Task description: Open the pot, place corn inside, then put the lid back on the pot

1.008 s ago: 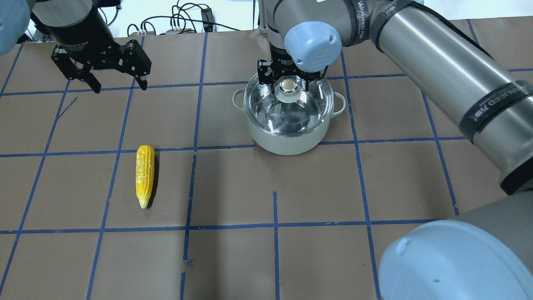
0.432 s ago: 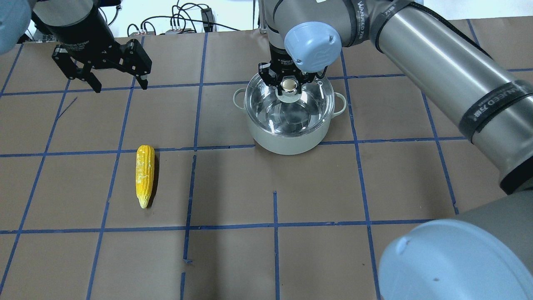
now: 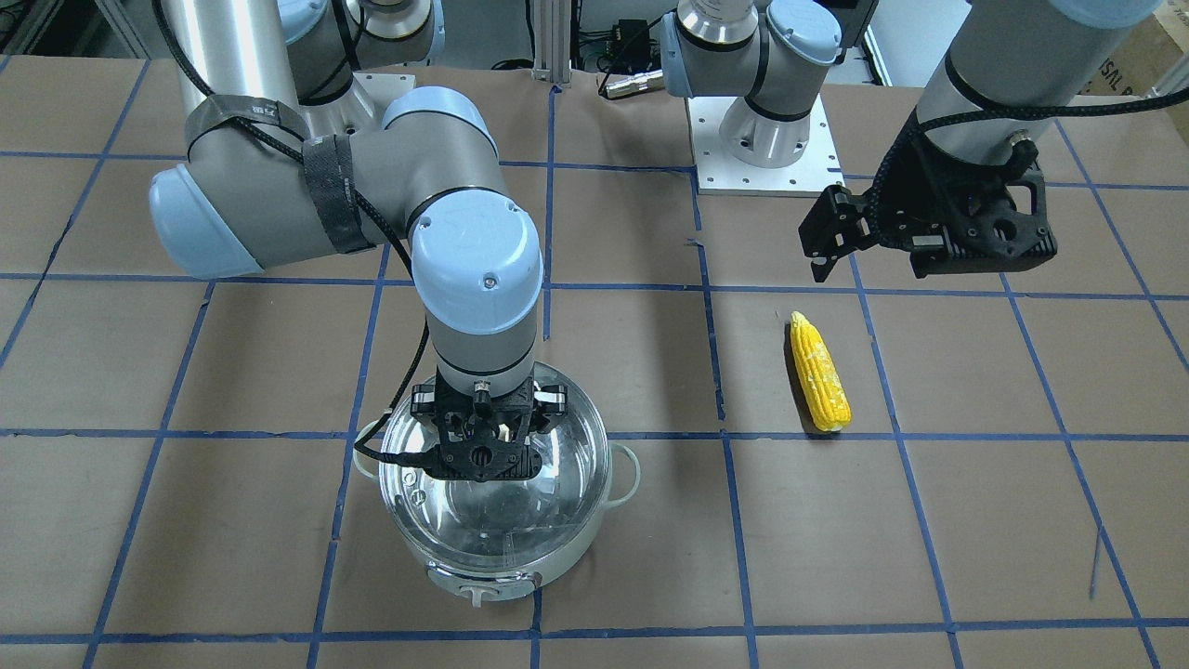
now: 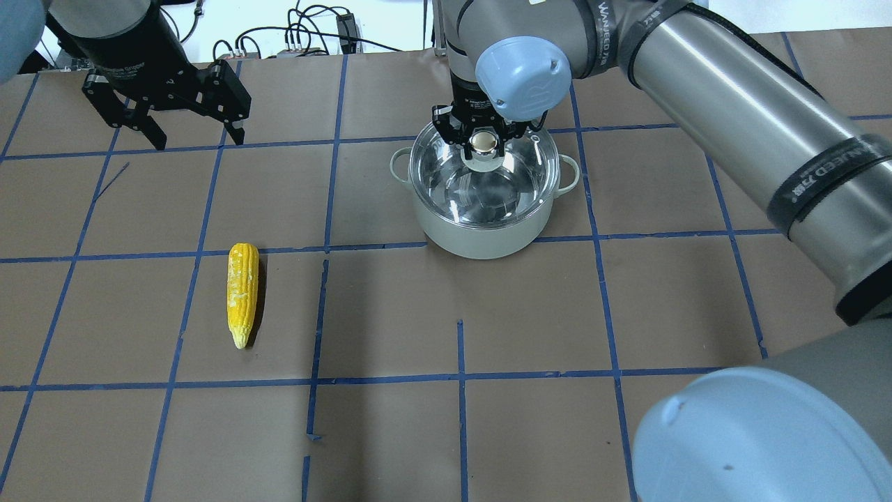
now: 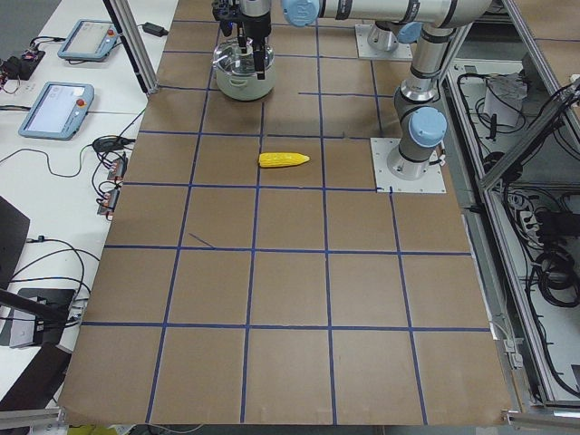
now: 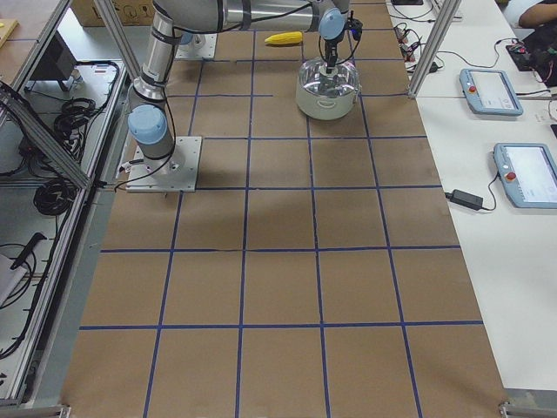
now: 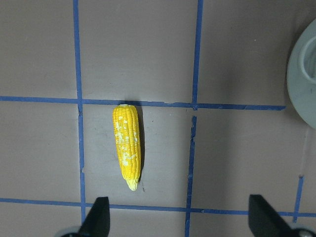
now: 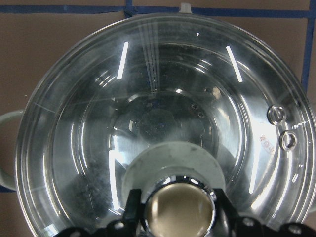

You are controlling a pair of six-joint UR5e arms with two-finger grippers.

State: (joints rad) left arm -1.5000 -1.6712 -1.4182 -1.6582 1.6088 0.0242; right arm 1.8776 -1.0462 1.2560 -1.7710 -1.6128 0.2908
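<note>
still lidded, mint-white pot [image 4: 481, 237]

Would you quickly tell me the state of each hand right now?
Left hand: open, holding nothing.
Right hand: closed on the knob of the lid, which sits on the pot.

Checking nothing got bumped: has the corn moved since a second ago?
No. The corn lies unchanged, its blunt end still at the same blue tape line.

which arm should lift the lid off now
Right: the right hand clamps the knob of the lid on the pot, while the left hand hangs open, far from it, nearer the corn.
</note>
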